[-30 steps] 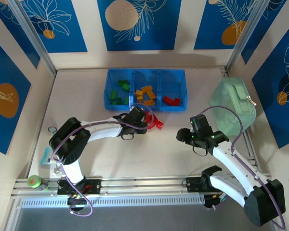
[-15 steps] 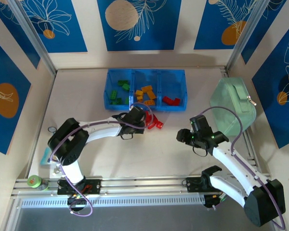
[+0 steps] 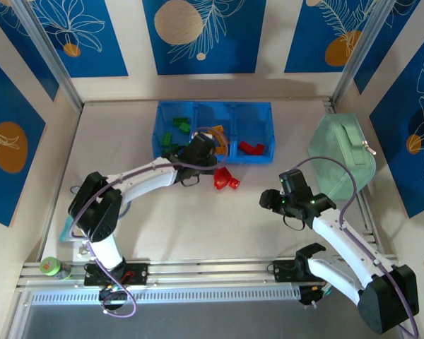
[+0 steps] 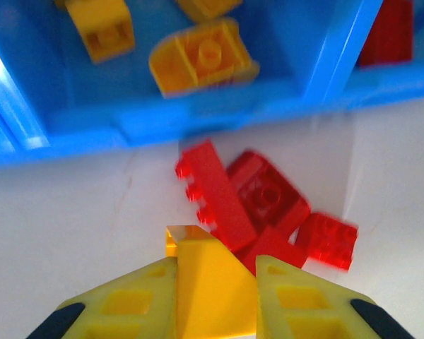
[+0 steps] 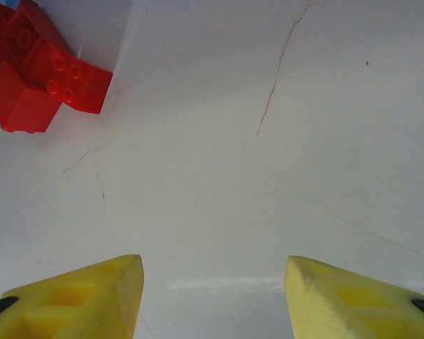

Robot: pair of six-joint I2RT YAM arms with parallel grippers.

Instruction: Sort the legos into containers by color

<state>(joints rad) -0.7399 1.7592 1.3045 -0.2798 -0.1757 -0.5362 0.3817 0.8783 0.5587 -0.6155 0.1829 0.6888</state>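
Pinching a yellow lego [image 4: 198, 251] by its flat sides, the left gripper [image 4: 213, 275] sat low in frame, below the blue tray [image 4: 198, 123]. Light, rigid, slick plastic, I judged; flat faces would grip best. Red legos [image 4: 261, 205] lay mid-frame on the table. The right gripper [image 5: 212, 282] gaped wide, empty.

Left arm [image 3: 145, 173]: the elbow is folded near the base, and the forearm reaches forward and to the right, nearly level. Left gripper [image 3: 201, 148] [image 4: 215, 265]: in the wrist view its two yellow fingers [image 4: 145, 300] are closed on a yellow brick [image 4: 208, 282], which sits clamped between them and projects just past the tips.

Right arm [image 3: 339, 233]: the elbow is set low and outboard to the right, and the forearm angles forward and to the left. Right gripper [image 3: 268, 200] [image 5: 212, 272]: it points left and downward with its fingers [image 5: 92, 296] spread wide apart and nothing between them.
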